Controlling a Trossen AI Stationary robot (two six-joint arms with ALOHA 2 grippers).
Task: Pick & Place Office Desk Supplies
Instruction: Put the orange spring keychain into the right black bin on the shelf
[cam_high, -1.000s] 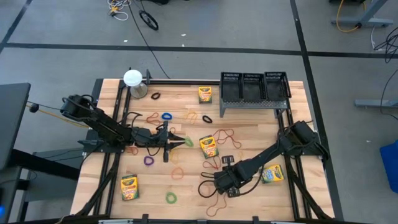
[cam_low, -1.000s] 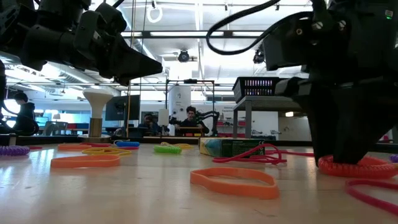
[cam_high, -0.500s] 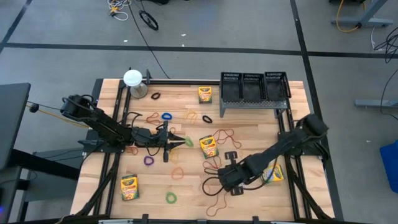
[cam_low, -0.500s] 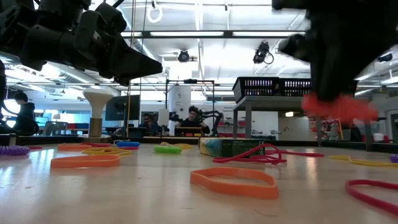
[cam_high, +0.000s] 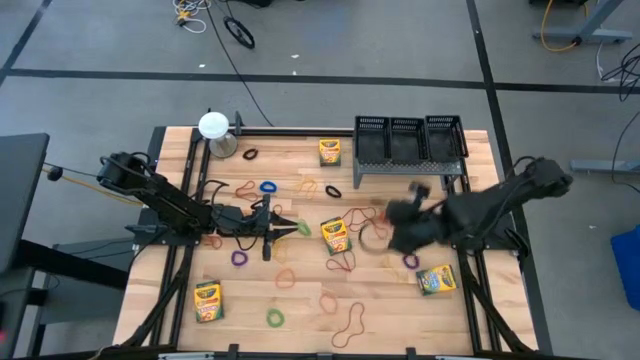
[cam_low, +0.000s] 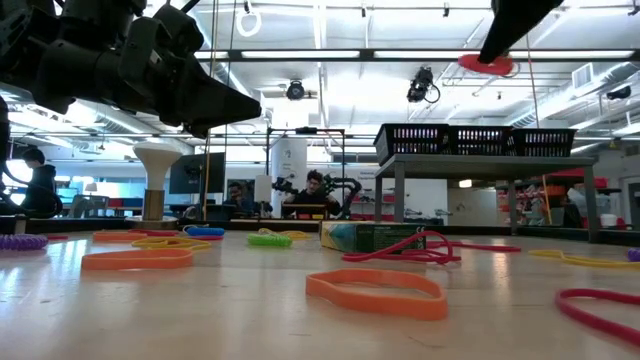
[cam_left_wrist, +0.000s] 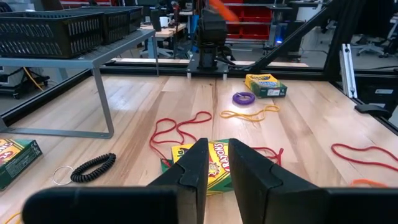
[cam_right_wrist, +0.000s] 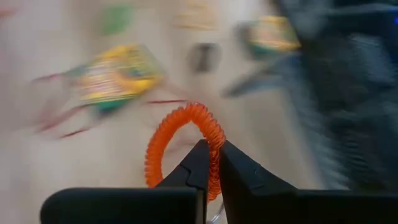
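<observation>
Pinched by only one edge in the right gripper (cam_right_wrist: 209, 163), the orange coiled rubber-band loop (cam_right_wrist: 180, 143) could slip free mid-swing before reaching the black wire-mesh rack (cam_high: 408, 140).

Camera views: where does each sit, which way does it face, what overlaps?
High: overhead, straight down on table, both arms.
Low: tabletop height, level across; arms above.
Left wrist: past left hand at crayon box.
Right wrist: right hand pinching orange coil band.
Shared: mesh rack in high, low, left wrist.
</observation>
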